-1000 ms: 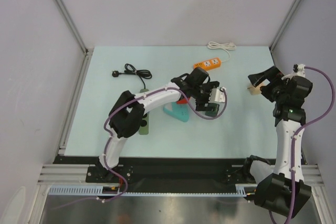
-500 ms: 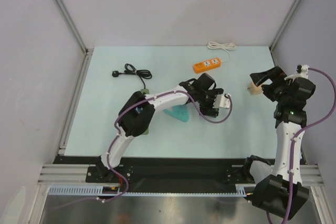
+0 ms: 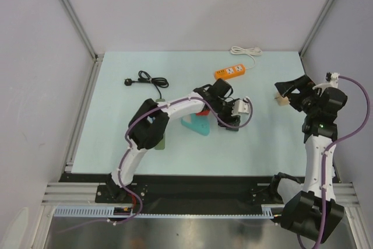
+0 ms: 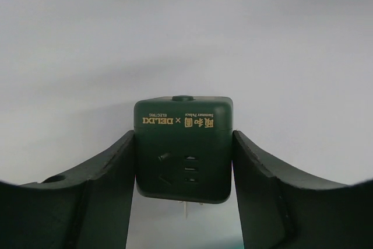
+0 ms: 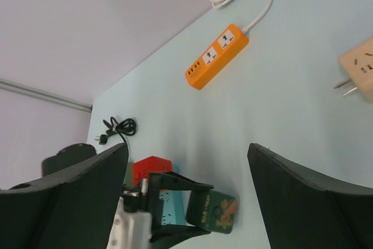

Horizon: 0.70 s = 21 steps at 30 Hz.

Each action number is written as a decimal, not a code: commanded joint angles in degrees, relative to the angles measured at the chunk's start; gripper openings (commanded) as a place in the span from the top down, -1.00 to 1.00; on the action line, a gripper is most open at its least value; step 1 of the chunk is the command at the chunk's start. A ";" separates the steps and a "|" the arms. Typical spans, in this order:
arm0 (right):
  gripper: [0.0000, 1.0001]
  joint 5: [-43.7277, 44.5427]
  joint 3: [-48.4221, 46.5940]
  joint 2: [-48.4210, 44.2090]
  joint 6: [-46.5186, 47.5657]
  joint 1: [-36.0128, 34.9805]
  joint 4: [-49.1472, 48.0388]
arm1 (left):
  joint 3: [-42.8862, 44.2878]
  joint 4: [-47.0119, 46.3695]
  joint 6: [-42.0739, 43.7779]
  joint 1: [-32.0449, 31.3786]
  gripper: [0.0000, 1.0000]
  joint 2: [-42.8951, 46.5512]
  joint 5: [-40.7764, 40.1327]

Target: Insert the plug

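Note:
The black plug (image 3: 127, 81) lies at the far left of the table, its thin black cord (image 3: 149, 78) looped beside it. It also shows in the right wrist view (image 5: 105, 139). My left gripper (image 3: 228, 118) is near the table's middle, far from the plug. It is shut on a dark green cube adapter (image 4: 183, 147), whose metal prongs point down. My right gripper (image 3: 291, 90) is open and empty at the right, well above a beige adapter (image 3: 281, 99). The orange power strip (image 3: 229, 72) lies at the back.
A red block (image 3: 202, 111) and a teal block (image 3: 195, 125) lie under the left arm. A green block (image 3: 161, 140) sits by its elbow. The strip's white cord (image 3: 245, 51) is coiled at the far edge. Grey walls enclose the table.
My left gripper has moved down slightly and closed on the green adapter, uncovering the red block. The left elbow has swung a little. The right gripper has barely moved.

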State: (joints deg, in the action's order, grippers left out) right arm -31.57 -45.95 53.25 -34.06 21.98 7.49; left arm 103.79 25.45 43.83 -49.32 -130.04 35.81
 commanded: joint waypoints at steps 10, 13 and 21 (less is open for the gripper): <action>-0.89 -16.52 -12.84 11.78 21.92 -18.99 -4.12 | -20.70 -9.71 -25.36 12.13 0.99 36.50 18.94; -0.94 -27.71 -13.63 12.05 23.86 -19.60 -6.51 | -23.44 -10.42 -30.55 13.98 0.99 43.54 18.95; -0.99 -33.21 -17.06 9.24 47.90 -32.95 9.10 | -30.66 -14.38 -36.89 14.08 0.99 59.44 16.31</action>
State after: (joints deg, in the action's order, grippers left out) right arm -60.62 -59.16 65.12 -0.43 -6.48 9.47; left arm 75.09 15.42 11.81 -35.03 -74.87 51.42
